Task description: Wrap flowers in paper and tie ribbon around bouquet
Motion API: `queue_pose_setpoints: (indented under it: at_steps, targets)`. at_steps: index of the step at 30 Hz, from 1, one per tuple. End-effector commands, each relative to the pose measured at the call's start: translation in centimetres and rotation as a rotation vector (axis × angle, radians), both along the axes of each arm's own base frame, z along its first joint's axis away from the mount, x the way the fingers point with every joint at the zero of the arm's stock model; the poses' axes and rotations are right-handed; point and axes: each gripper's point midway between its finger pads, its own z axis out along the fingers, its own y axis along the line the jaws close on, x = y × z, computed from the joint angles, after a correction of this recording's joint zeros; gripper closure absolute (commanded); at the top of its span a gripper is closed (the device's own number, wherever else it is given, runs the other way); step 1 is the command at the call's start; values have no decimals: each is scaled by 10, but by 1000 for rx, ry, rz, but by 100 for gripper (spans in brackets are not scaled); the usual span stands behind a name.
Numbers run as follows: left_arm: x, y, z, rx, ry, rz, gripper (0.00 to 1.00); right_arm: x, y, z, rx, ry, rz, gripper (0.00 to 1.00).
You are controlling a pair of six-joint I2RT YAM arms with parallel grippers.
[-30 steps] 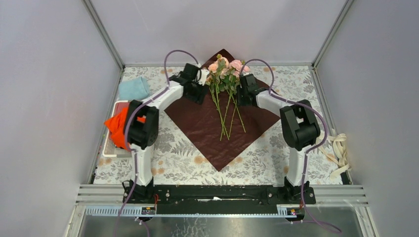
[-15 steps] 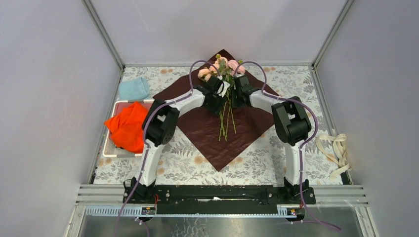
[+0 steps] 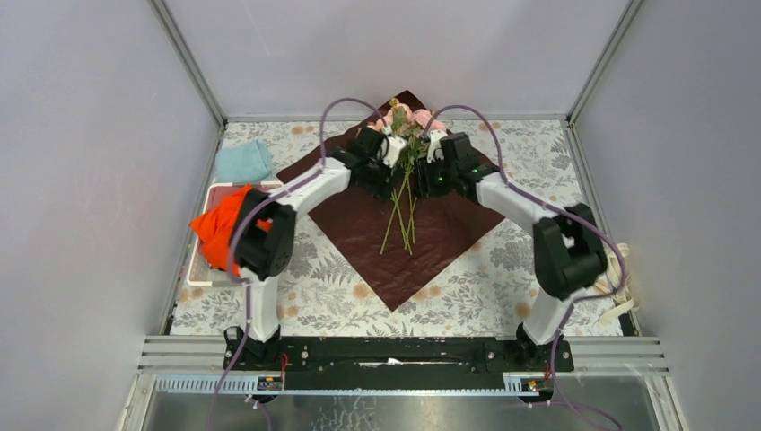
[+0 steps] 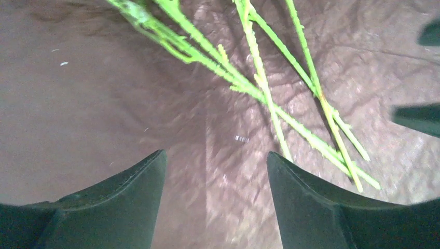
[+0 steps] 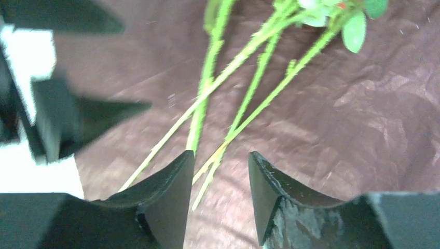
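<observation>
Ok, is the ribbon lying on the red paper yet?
No, the ribbon lies at the right edge of the table, well apart from the paper, where only the flowers lie.

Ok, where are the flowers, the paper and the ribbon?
flowers (image 3: 406,118), top view, on the pink blooms.
paper (image 3: 359,229), top view, on its bare left half.
ribbon (image 3: 623,280), top view, on the loops by the table's right edge.

Plain pale grey walls (image 3: 81,162) enclose 3 sides of a floral-clothed table (image 3: 332,301).
</observation>
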Motion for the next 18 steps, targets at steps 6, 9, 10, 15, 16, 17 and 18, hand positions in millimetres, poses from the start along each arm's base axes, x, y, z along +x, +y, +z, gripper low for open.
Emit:
queue_pose_setpoints:
  at_steps: [6,9,10,15,16,17,18]
  targets:
    - [-43,79,59,21,-55,-103,14,-197,66,27,-32,-415,1208,31]
    - [-58,102,63,1,-49,-80,11,-240,73,0,-64,-443,1415,26]
    - [-63,106,65,-9,-46,-78,11,-249,75,-5,-60,-422,1447,25]
    - [-86,117,62,-35,-23,-78,8,-257,67,-43,-171,-299,1521,24]
    - [-89,118,60,-37,-15,-78,8,-257,63,-51,-211,-276,1526,23]
    - [-93,118,58,-37,-6,-80,7,-257,60,-58,-242,-258,1531,20]
    - [-94,119,58,-38,-3,-78,7,-256,59,-64,-261,-245,1530,19]
